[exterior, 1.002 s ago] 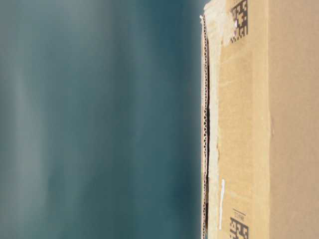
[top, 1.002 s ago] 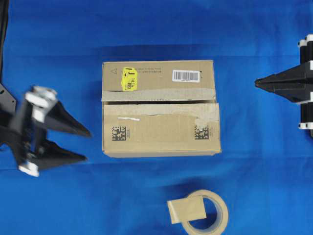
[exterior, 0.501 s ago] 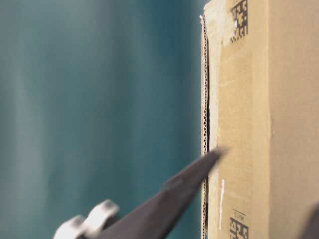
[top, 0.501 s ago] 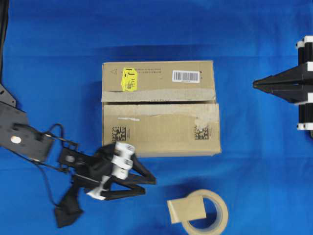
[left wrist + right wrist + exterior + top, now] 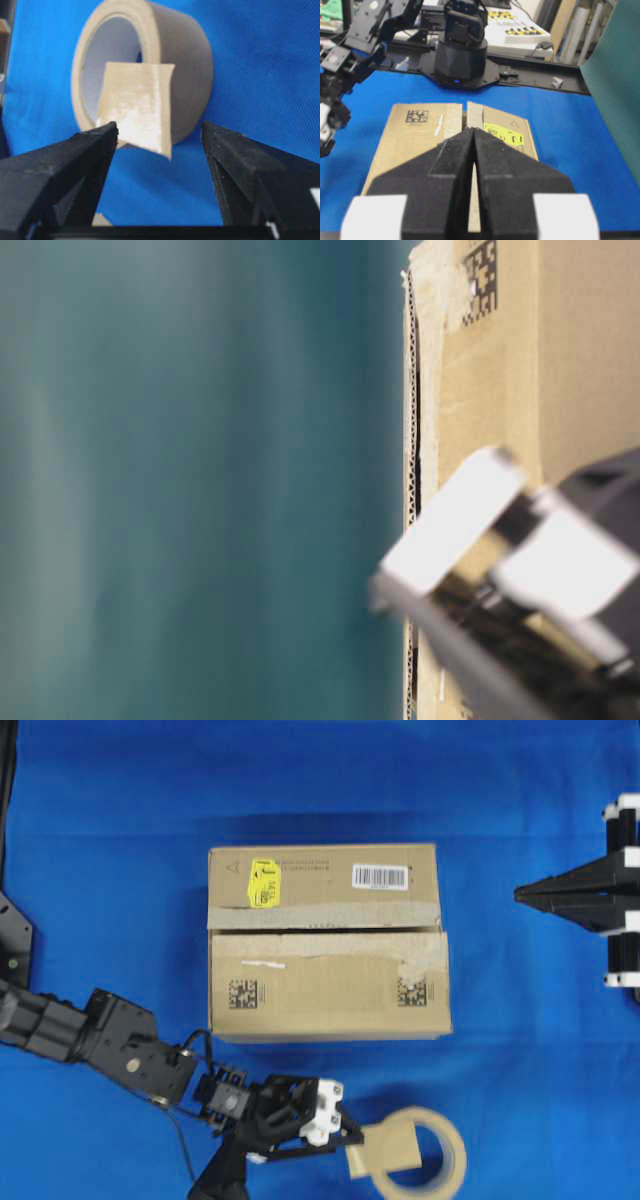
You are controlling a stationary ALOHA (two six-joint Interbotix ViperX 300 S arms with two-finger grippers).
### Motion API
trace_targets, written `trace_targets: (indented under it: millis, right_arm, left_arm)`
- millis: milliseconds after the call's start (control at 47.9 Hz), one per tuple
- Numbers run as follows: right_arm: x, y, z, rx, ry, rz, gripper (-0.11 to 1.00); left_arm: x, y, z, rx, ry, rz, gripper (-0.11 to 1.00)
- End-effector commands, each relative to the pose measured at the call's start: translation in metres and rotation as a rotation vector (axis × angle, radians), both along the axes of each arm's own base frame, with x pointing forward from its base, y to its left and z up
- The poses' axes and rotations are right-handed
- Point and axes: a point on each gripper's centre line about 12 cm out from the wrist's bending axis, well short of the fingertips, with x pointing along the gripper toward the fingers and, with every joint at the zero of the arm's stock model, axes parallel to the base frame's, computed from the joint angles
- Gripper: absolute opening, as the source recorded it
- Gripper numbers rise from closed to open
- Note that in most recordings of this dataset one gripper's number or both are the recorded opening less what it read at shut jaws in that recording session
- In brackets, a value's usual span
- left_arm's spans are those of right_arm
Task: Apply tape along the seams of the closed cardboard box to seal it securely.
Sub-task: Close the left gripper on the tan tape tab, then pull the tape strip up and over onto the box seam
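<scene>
The brown cardboard box [image 5: 325, 980] lies mid-table, its dark seam [image 5: 325, 928] running left to right between worn pale tape remnants. In front of it lies the beige roll [image 5: 448, 1160], with a short tan tape strip [image 5: 385, 1150] sticking out on its left. My left gripper [image 5: 355, 1140] stands open right at that strip. In the left wrist view the tape strip [image 5: 137, 107] hangs just beyond the left gripper [image 5: 159, 130], nearer the left finger; nothing is gripped. My right gripper [image 5: 520, 895] is shut and empty, right of the box and pointing at it.
A blue cloth [image 5: 120, 840] covers the table. In the right wrist view the box [image 5: 415, 145] and its seam [image 5: 465, 116] lie ahead, with a black arm base [image 5: 462, 50] behind it and a teal panel [image 5: 615, 75] at the right. The box [image 5: 580, 360] fills the table-level view's right.
My left arm has swung from the left of the box round to its front, bringing the open gripper up to the tape strip. The right gripper and the box have stayed put.
</scene>
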Motion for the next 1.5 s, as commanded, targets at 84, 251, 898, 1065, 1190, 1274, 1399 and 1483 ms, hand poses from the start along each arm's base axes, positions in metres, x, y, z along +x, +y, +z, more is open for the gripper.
trace_targets:
  millis: [84,251,898,1065,1190,1274,1399,1483]
  right_arm:
    - [0.002,0.000,0.007,0.001,-0.012,-0.002,0.02]
    - [0.002,0.000,0.006,0.003,-0.008,-0.001,0.02]
    - [0.002,0.000,0.005,0.002,0.011,-0.002,0.02]
    - [0.002,0.000,0.005,0.002,0.011,-0.002,0.02]
    - [0.001,0.000,0.005,0.003,0.012,-0.002,0.02]
    - [0.001,0.000,0.005,0.002,0.018,-0.001,0.02]
    - [0.001,0.000,0.004,0.005,0.023,-0.002,0.02]
    - [0.001,0.000,0.005,0.005,0.021,-0.002,0.02]
  left_arm:
    - [0.012,-0.002,0.011,-0.009,-0.046,0.001,0.65]
    - [0.010,0.002,0.009,-0.001,-0.033,0.007,0.60]
    - [0.009,0.002,0.042,-0.013,-0.058,0.006,0.02]
    - [0.014,0.004,0.066,-0.020,-0.106,0.008,0.02]
    - [0.017,0.008,0.080,-0.008,-0.149,0.007,0.02]
    - [0.018,0.011,0.085,0.000,-0.164,0.008,0.02]
    - [0.017,0.014,0.089,0.004,-0.170,0.011,0.02]
    - [0.016,0.017,0.093,0.003,-0.178,0.015,0.02]
